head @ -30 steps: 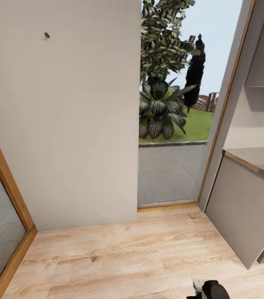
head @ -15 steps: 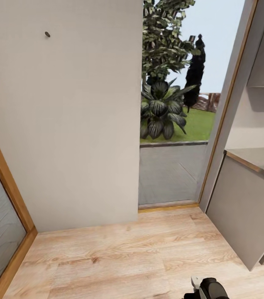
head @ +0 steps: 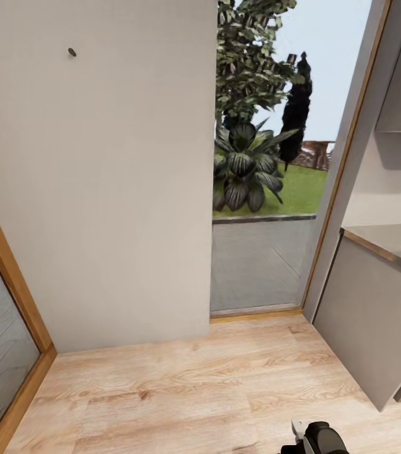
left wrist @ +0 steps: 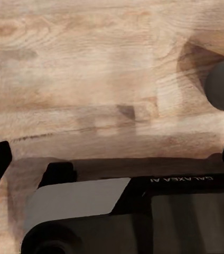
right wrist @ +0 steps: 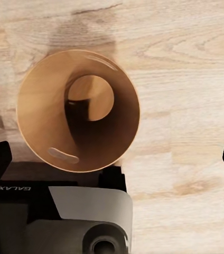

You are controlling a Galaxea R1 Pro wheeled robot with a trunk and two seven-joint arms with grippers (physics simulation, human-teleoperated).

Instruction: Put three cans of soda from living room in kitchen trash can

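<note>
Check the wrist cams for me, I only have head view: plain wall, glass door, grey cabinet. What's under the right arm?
Observer: The right wrist view looks straight down into a round bin with a coppery-brown inner wall, upright on the light wood plank floor.
Operator: Right gripper holding anything?
Observer: No. The right gripper is open, jaws spread wide.
Operator: Left?
Observer: The left gripper is open too, above the same plank floor.
</note>
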